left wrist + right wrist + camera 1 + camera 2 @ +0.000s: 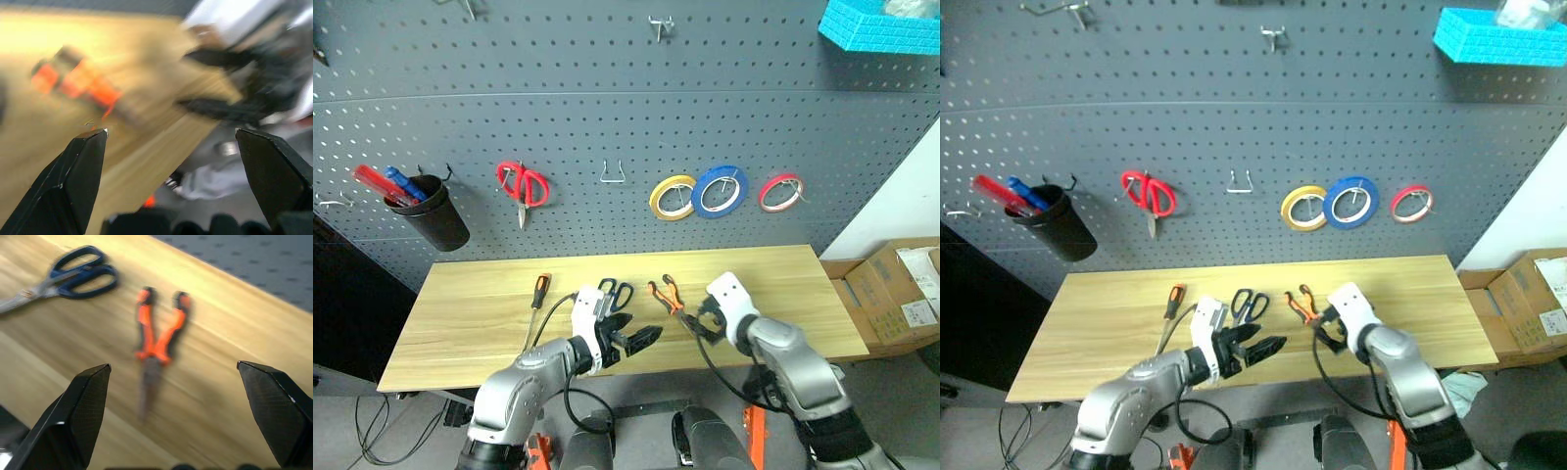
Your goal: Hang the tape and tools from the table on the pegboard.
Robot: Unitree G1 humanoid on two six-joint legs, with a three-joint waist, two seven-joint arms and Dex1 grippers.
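Note:
The blue tape [720, 190] hangs on a hook of the dark grey pegboard [607, 88]. On the pale wood table [480, 323] lie the orange-and-black screwdriver [538, 294], the blue-handled scissors [618, 292] and the orange pliers [666, 296]. My left gripper [636, 338] is open above the table's front edge, just in front of the scissors and holding nothing. To its right, my right gripper [700, 323] is open and empty, close to the pliers' dark jaws. The right wrist view has the pliers [159, 333] between the open fingers and the scissors [73, 274] beyond them.
Red-handled scissors [522, 186], a yellow tape ring [673, 197] and a red tape ring [780, 192] hang on the board, with a bare hook [613, 174] between them. A black cup of pens [435, 211] hangs at the left. Cardboard boxes [901, 289] stand beside the table's right end.

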